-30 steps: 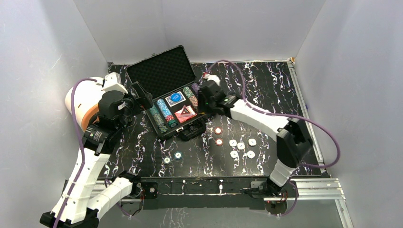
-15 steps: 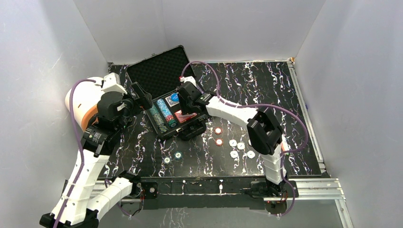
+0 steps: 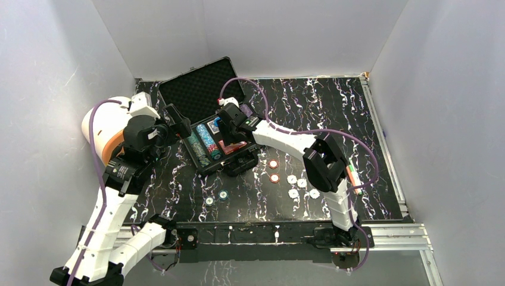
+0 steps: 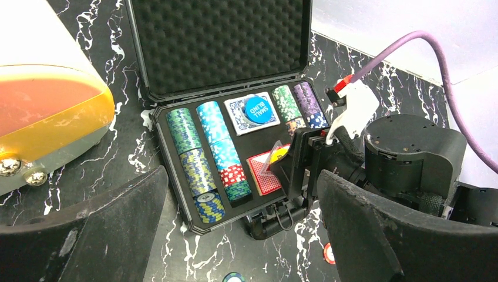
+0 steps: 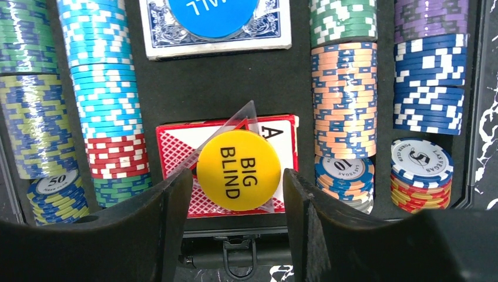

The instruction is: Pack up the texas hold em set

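The black case lies open at the back left, its foam tray full of rows of poker chips. A blue deck carries a blue button. My right gripper reaches down into the tray. Its jaws stand open, a narrow gap on each side of the yellow button. That button rests on the red card deck over a clear triangular piece. My left gripper hovers wide open left of the case, holding nothing. Several loose chips lie on the table.
A big white-and-orange cylinder stands left of the case, close to my left arm. Two red chips and two darker ones lie in front of the case. A thin orange-green pen lies at the right.
My right arm has swung left from the case's right edge to over the red deck, and its jaws have widened away from the yellow button. The left arm has not moved.
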`<state>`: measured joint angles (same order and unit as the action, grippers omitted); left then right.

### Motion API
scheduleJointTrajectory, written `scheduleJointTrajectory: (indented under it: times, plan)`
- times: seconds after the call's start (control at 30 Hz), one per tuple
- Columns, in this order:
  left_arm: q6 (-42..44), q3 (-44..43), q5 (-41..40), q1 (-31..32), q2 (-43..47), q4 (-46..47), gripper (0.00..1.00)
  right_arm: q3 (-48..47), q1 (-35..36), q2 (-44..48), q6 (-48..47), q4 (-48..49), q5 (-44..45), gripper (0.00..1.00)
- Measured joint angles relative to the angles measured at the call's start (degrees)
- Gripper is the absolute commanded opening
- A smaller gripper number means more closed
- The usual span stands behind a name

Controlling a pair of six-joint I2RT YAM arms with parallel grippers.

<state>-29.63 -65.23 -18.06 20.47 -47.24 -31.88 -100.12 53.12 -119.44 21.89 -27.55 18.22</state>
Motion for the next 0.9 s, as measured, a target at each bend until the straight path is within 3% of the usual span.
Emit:
scheduleJointTrajectory:
  times: [0.23, 0.5, 0.9]
  plan:
    - [0.00, 0.00, 0.00, 0.00, 0.00, 0.02, 0.98, -1.57, 0.31, -0.22, -1.14, -1.22, -0.46, 0.80]
    - [0.11, 0.00, 0.09, 0.02, 0.00, 0.02, 0.98, 0.44, 0.09, 2.10, 0.81, -1.36, 0.09, 0.78]
    - [0.39, 0.83, 2.91, 0.00, 0.00, 0.39, 0.98, 29.44, -5.57, 30.60, 11.17, -0.83, 6.36, 0.72]
